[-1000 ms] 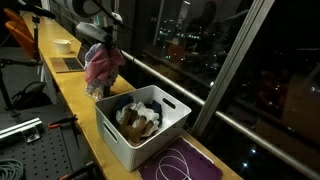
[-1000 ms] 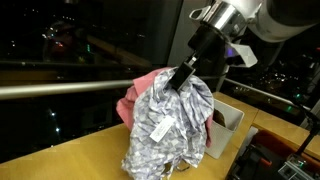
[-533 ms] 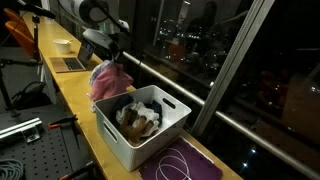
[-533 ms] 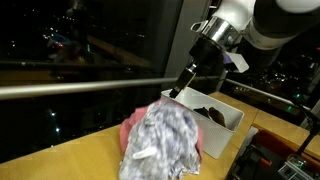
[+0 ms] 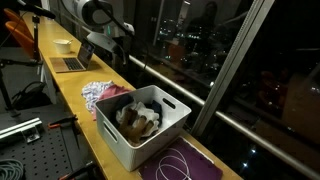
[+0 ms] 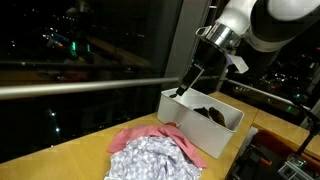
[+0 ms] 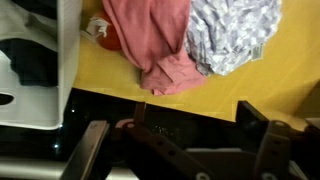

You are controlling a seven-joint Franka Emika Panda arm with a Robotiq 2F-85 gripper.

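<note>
A pink cloth (image 7: 150,40) and a grey patterned cloth (image 7: 235,35) lie crumpled together on the yellow table, just beside the white bin (image 7: 68,40). In both exterior views the heap (image 5: 100,92) (image 6: 155,155) rests flat next to the bin (image 5: 120,140) (image 6: 190,125), which holds other dark and brown garments. My gripper (image 6: 180,93) (image 5: 119,52) hangs above the heap with nothing in it. In the wrist view the gripper (image 7: 172,120) is open, its fingers (image 7: 262,130) spread wide and the cloths well below them.
A laptop (image 5: 70,63) and a small white container (image 5: 63,44) sit farther along the table. A purple mat with a white cable (image 5: 180,160) lies past the bin. A window with a metal rail (image 6: 70,88) runs along the table's far edge.
The gripper opened and let go of the bundled cloths. They dropped from hanging in the air onto the table beside the bin, and the gripper moved a little sideways.
</note>
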